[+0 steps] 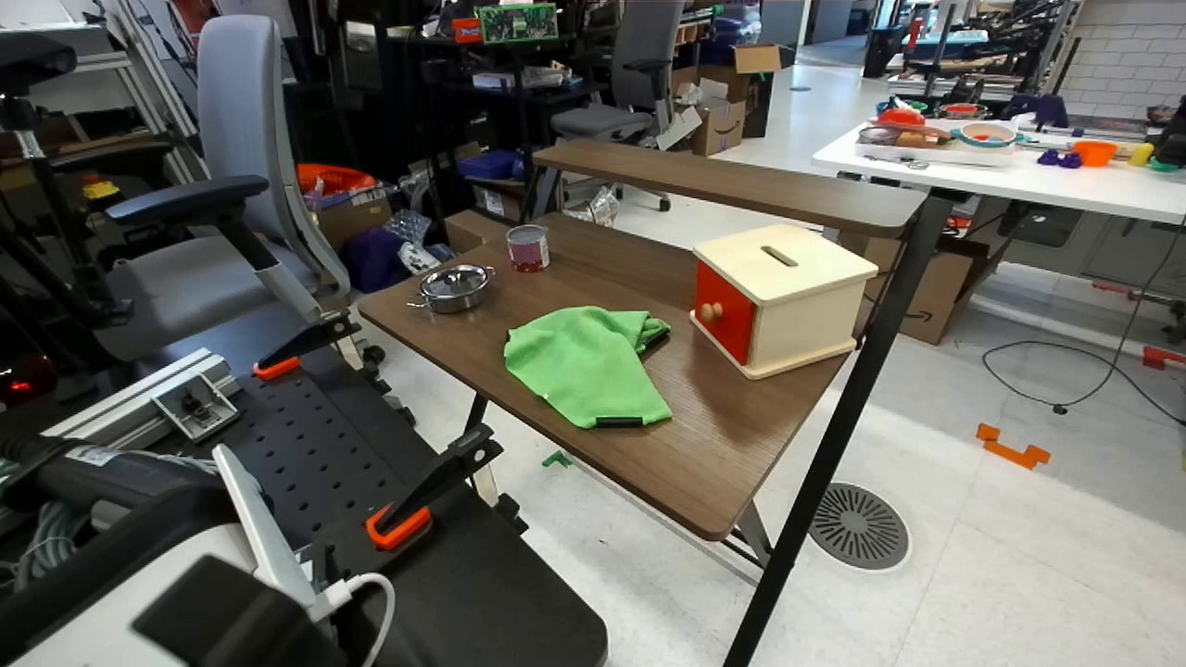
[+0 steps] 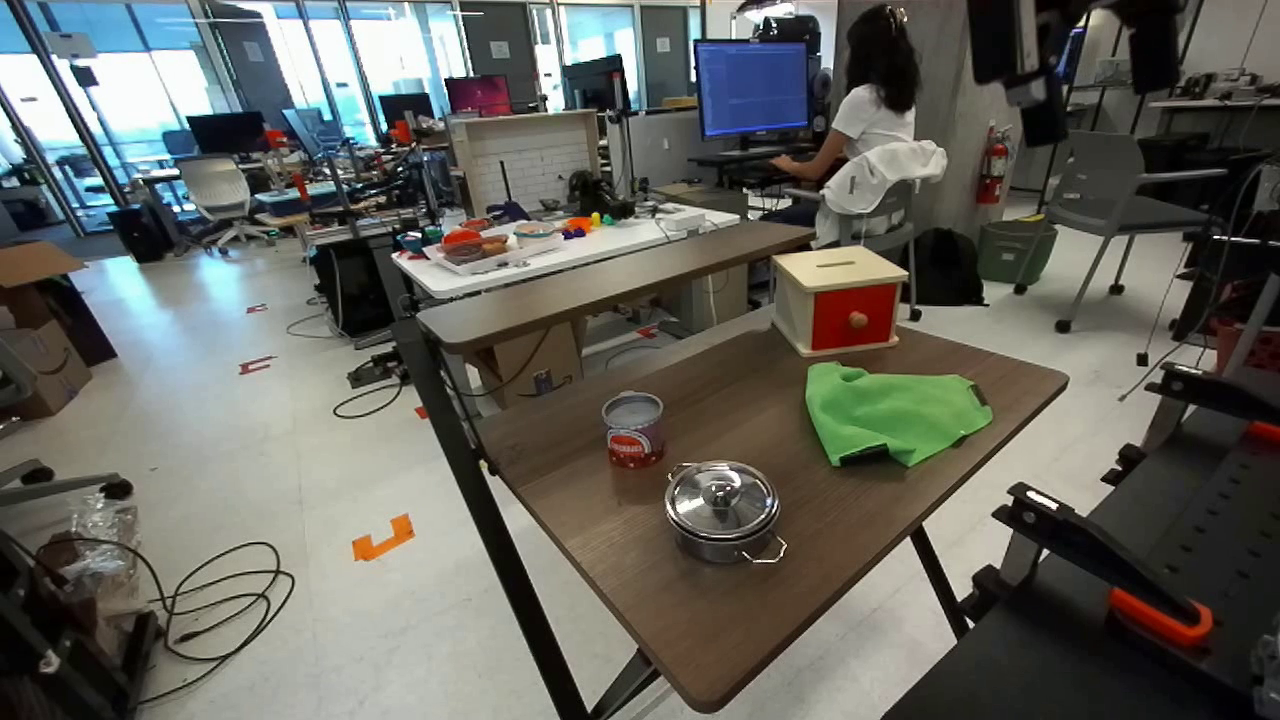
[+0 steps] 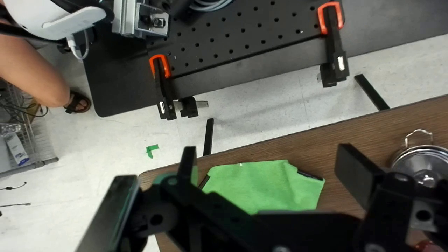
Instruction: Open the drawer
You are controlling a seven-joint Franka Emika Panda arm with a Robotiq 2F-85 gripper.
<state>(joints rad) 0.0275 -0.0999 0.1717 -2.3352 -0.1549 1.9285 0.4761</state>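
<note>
The red-fronted drawer [image 1: 735,324] sits closed in its tan wooden box [image 1: 804,320] near a corner of the brown wooden counter [image 1: 709,459]; the black gripper [image 3: 268,164] has its jaws apart.

It is looking like a lab; clamps [image 3: 334,42] are edging a perforated worktop [image 3: 236,39]; someone [image 2: 872,128] is facing a monitor [image 2: 752,88].

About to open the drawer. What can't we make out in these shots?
Inside of the drawer: blocked by its own front in both exterior views; the wrist view doesn't show it.
Pot: wrist view, cut off by the right edge, partly behind the gripper.
Lower edge of the green cloth: wrist view, behind the gripper.
Label on the can: too small to read in an exterior view.
</note>
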